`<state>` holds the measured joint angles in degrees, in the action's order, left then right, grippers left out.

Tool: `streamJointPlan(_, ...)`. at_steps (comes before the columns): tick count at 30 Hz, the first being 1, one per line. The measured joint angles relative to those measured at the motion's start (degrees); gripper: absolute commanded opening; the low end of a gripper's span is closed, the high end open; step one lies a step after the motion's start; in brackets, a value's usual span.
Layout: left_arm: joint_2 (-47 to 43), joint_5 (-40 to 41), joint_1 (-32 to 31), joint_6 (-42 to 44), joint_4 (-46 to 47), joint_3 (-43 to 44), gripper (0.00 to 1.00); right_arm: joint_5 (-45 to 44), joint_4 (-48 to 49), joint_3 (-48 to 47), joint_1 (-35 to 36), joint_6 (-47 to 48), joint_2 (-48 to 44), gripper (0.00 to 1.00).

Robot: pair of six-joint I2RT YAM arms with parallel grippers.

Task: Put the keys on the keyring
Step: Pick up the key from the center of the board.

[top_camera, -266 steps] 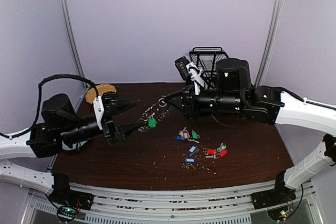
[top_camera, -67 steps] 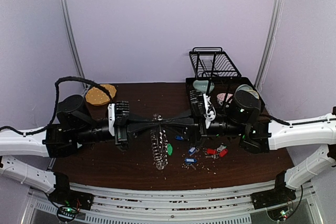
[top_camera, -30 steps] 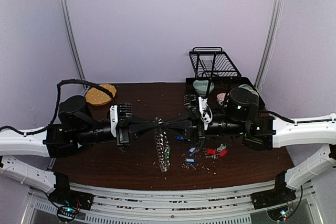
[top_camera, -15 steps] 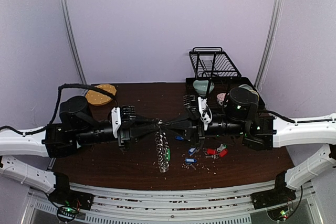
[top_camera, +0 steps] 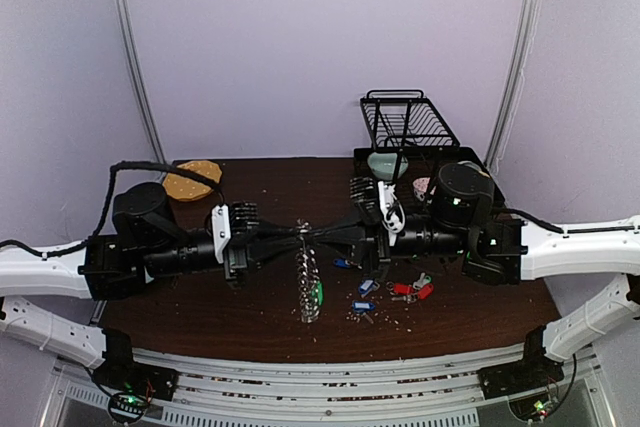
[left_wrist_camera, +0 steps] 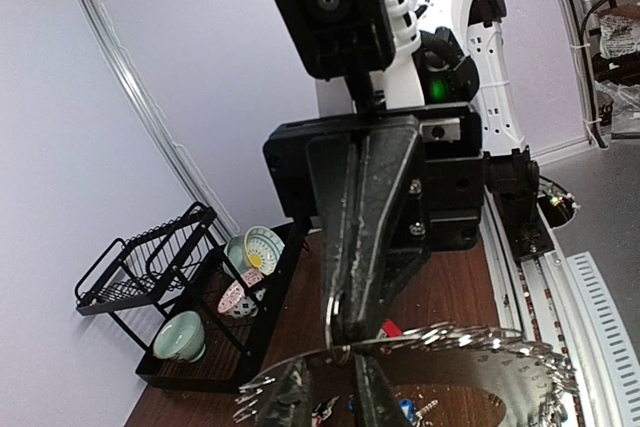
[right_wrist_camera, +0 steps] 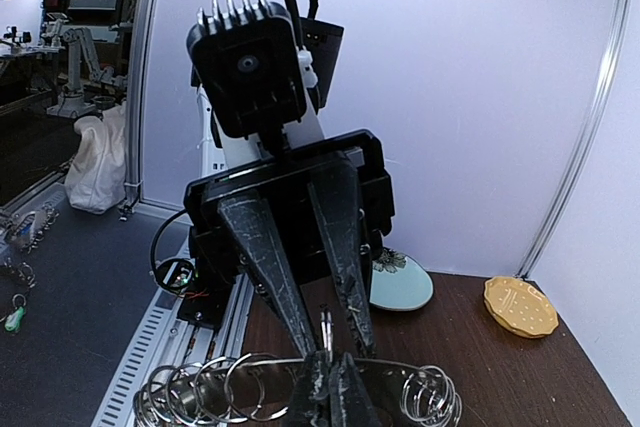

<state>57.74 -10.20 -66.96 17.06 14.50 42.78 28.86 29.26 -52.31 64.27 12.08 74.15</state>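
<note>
The keyring (top_camera: 308, 275), a chain of small silver split rings, hangs above the table's middle, where both grippers meet tip to tip. A green-tagged key (top_camera: 317, 293) dangles from it. My right gripper (top_camera: 312, 235) is shut on one ring of the keyring (right_wrist_camera: 215, 387), pinching it at the fingertips (right_wrist_camera: 328, 377). My left gripper (top_camera: 298, 233) faces it with its fingers (left_wrist_camera: 291, 396) a little apart, straddling that ring without pressing on it. More keys with blue (top_camera: 365, 287) and red tags (top_camera: 410, 289) lie on the table below the right arm.
A black dish rack (top_camera: 410, 122) with bowls stands at the back right. A yellow disc (top_camera: 192, 179) lies at the back left, and a pale blue plate (right_wrist_camera: 405, 287) lies near it. Crumbs dot the brown table (top_camera: 260, 297).
My left gripper has gone from shut to slightly open and edged right toward the right gripper. The right gripper keeps its grip, and the keyring hangs as before.
</note>
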Motion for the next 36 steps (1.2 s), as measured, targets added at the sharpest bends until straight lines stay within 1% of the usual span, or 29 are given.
streamJointPlan(1,0.0,-0.09,0.0,0.02,0.02,0.0,0.08,0.02,-0.04,0.0,0.0,0.02,0.0,0.0)
streamJointPlan(2,0.0,-0.13,0.0,-0.07,0.02,0.0,0.09,0.02,-0.11,0.0,0.0,0.02,0.0,0.0)
streamJointPlan(4,0.0,-0.26,0.0,0.0,0.07,0.0,0.16,0.09,-0.13,0.0,0.0,0.02,0.0,0.0)
streamJointPlan(7,0.0,-0.48,0.0,-0.35,0.5,0.0,0.16,0.17,-0.33,0.0,0.0,0.09,0.0,0.0)
streamJointPlan(10,0.02,-0.81,0.0,-0.68,0.92,0.02,0.13,0.33,-0.5,0.0,0.0,0.17,0.0,0.0)
streamJointPlan(13,0.02,-1.31,0.0,-0.92,1.33,0.02,0.01,0.35,-0.5,-0.04,0.0,0.22,0.0,0.0)
streamJointPlan(21,0.0,-1.57,0.0,-1.14,1.75,0.02,0.0,0.52,-0.87,-0.59,-0.02,0.26,0.0,0.0)
streamJointPlan(23,-0.09,-1.18,0.0,-0.98,1.68,0.02,0.0,0.33,-1.14,-0.7,-0.02,0.46,0.0,0.13)
streamJointPlan(26,-0.76,1.27,-0.15,1.31,0.85,-0.15,0.0,-0.72,-1.7,-0.7,-0.02,0.9,-0.15,0.24)
streamJointPlan(28,-2.4,4.66,-0.15,4.74,0.31,-1.11,0.0,-1.86,-3.13,-0.7,-0.33,1.29,-1.01,0.31)
streamJointPlan(30,-4.66,7.72,-0.15,8.96,-0.07,-2.4,0.0,-2.19,-4.98,-0.79,-1.07,1.03,-2.34,0.41)
streamJointPlan(32,-6.84,10.56,-0.15,13.68,-0.44,-3.74,0.0,-2.51,-7.91,-1.75,-2.86,-0.83,-3.43,0.46)
streamJointPlan(36,-7.48,15.3,-0.15,19.32,-1.66,-4.31,0.0,-4.02,-17.53,-9.03,-9.62,-8.94,-1.64,0.47)
